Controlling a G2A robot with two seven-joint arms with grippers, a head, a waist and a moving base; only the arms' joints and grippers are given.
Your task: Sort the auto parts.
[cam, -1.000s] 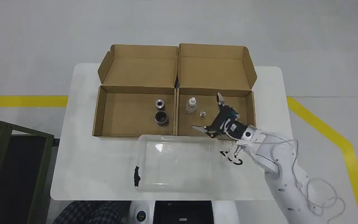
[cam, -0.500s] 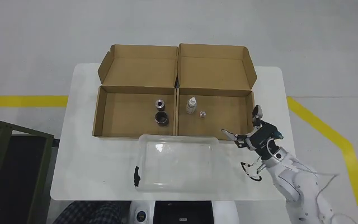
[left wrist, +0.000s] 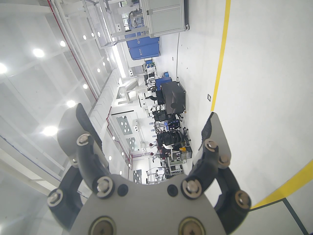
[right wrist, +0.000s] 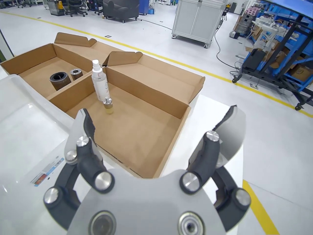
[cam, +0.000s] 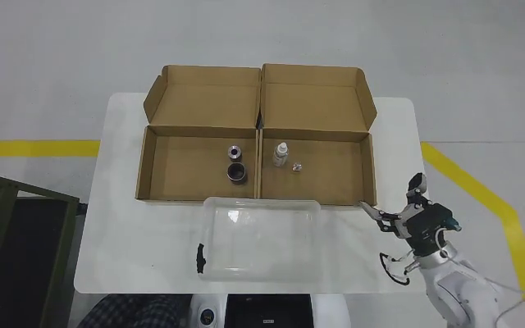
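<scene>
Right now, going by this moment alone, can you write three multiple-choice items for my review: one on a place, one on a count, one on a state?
1. Where does the bottle stand?
A. in the bin
B. in the box with the fitting
C. on the bare table

2. How many metal sleeves are in the other box?
A. four
B. one
C. two

3. The right claw is:
A. open and empty
B. shut on the bottle
C. shut on a sleeve

Answers:
1 B, it stands upright beside the fitting.
2 C, a larger and a smaller one.
3 A, its fingers are spread with nothing between them.
</scene>
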